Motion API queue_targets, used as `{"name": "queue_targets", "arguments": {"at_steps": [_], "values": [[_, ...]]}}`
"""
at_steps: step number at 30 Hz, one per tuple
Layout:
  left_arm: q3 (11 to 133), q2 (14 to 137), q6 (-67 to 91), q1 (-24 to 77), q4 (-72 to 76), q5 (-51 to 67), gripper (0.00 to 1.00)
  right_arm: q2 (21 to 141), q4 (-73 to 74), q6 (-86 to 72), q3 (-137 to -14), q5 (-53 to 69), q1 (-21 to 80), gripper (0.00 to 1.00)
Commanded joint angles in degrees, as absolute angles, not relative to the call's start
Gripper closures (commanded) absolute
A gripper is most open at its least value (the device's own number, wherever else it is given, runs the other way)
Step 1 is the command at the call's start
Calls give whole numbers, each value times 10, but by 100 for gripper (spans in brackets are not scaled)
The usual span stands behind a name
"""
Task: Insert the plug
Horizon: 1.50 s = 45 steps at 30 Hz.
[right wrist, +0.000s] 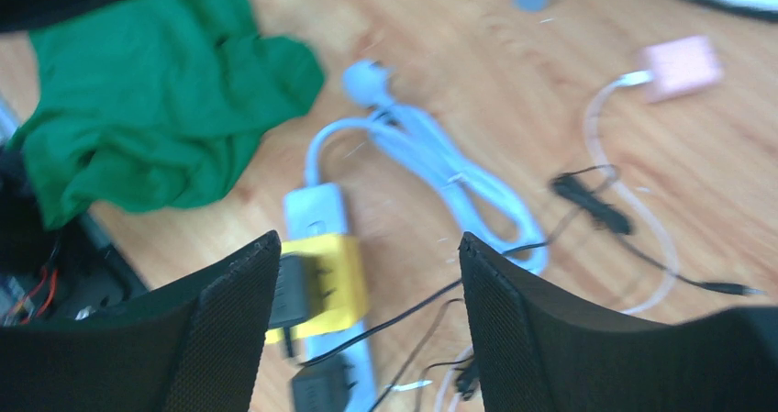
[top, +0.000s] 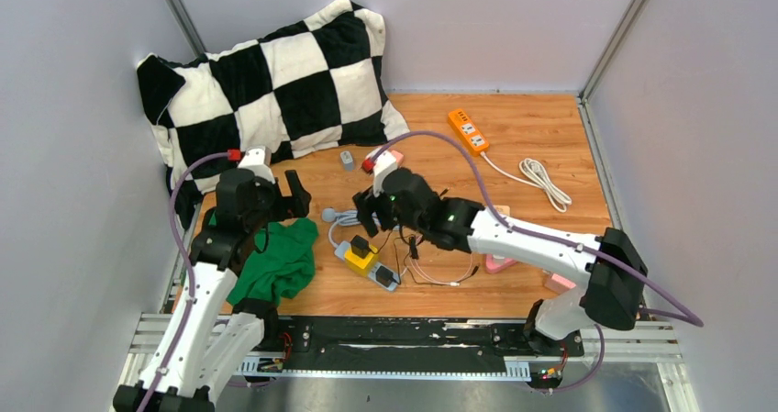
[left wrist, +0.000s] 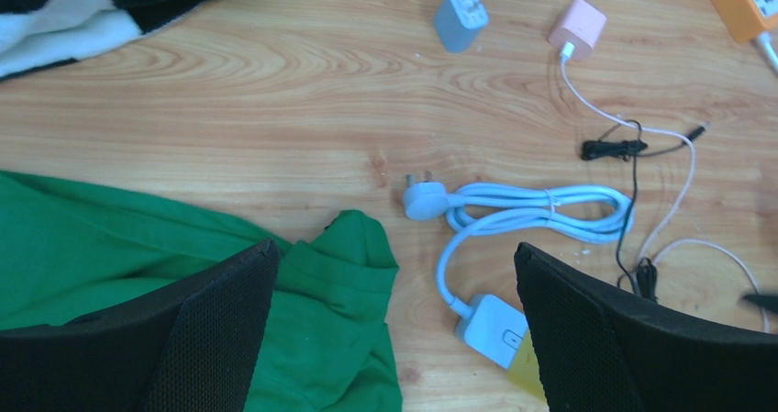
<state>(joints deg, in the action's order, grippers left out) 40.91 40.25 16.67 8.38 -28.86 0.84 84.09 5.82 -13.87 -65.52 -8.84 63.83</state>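
The small black plug (top: 361,245) is standing on the white-and-yellow plastic power strip (top: 363,263) — the right gripper (right wrist: 369,247) is hovering high above the table, fingers apart, empty; the left gripper (left wrist: 394,251) is hanging beside it, spread wide.

The black left end effector (left wrist: 394,325) hangs wide open, pointing nearer level than down (nothing between the fingers). The white right arm (top: 523,236) reaches leftward; the black right end effector (right wrist: 367,311) is open, empty.

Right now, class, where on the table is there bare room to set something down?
Bare wood at the back between pillow and orange strip; also right of the coiled cord. Crowded: centre, around the white strip and wires.
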Motion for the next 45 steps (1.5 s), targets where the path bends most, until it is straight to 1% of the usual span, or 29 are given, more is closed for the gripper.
{"name": "queue_targets", "arguments": {"at_steps": [1, 4, 8, 12, 15, 21, 24, 27, 32, 40, 45], "values": [[451, 462, 157, 82, -279, 73, 1, 809, 75, -116, -671, -130, 544, 26], [465, 504, 162, 82, -266, 98, 3, 805, 73, -115, -668, -138, 474, 20], [488, 541, 165, 93, -254, 115, 4, 797, 100, -173, -660, -192, 401, 17], [506, 561, 142, 122, -256, 89, 5, 797, 98, -191, -643, -224, 362, 14], [506, 564, 128, 137, -259, 78, 6, 834, 61, -159, -651, -173, 340, 16], [476, 549, 118, 143, -245, 70, 7, 942, -22, -104, -701, -59, 337, 26], [474, 543, 121, 143, -240, 75, 7, 998, -30, -83, -738, 8, 337, 32], [472, 537, 121, 143, -241, 70, 7, 1048, -28, -68, -770, 65, 338, 34], [471, 525, 118, 143, -242, 57, 7, 1105, -8, -69, -805, 82, 341, 34], [470, 529, 119, 143, -243, 58, 7, 1149, -5, -57, -814, 110, 364, 34], [471, 529, 119, 143, -244, 52, 7, 1177, -3, -40, -828, 97, 381, 38]]}}
